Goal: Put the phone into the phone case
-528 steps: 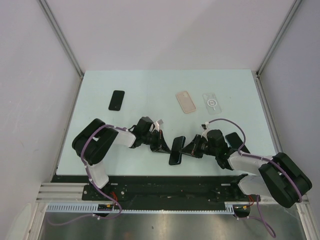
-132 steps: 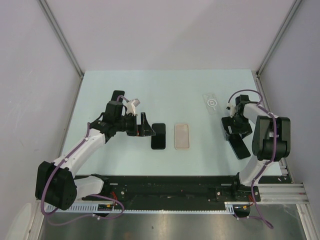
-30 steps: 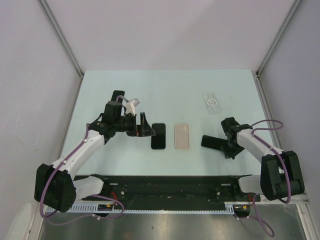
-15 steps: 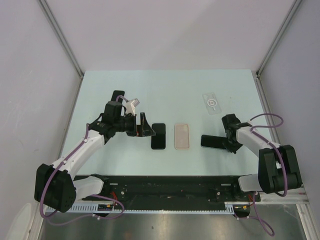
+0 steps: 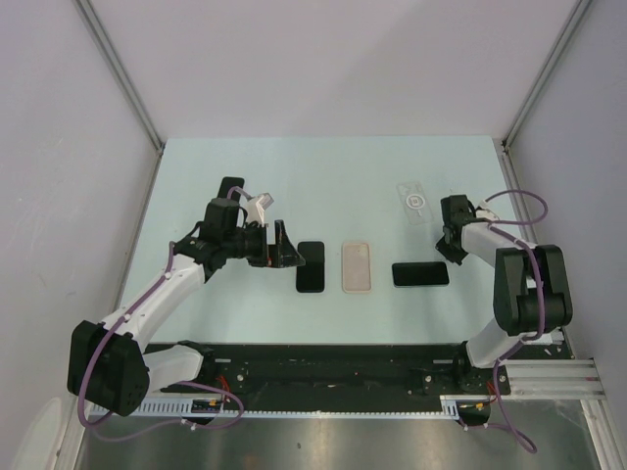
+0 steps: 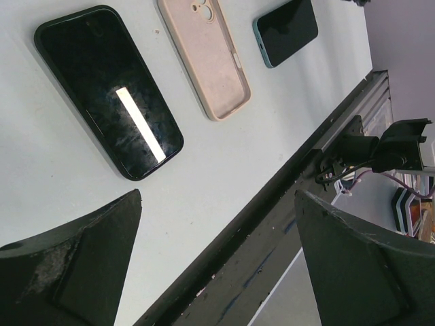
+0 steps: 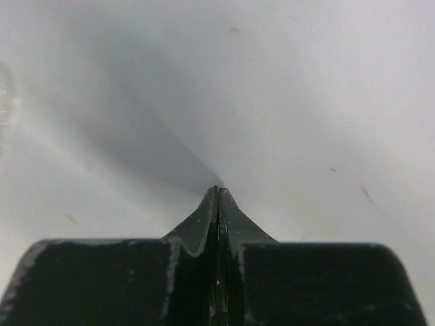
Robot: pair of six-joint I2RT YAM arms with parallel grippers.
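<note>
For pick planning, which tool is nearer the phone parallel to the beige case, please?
Left. The left tool sits open right beside the phone; the right tool, shut, is beyond the case.

A robot lab test cell: blank white walls in metal framing enclose a pale table with two cabled arms bolted on.

Even, bright light leaves soft shadows on the pale mint tabletop, a white glare stripe crosses the glossy black phone, and the right wrist view is hazy.
</note>
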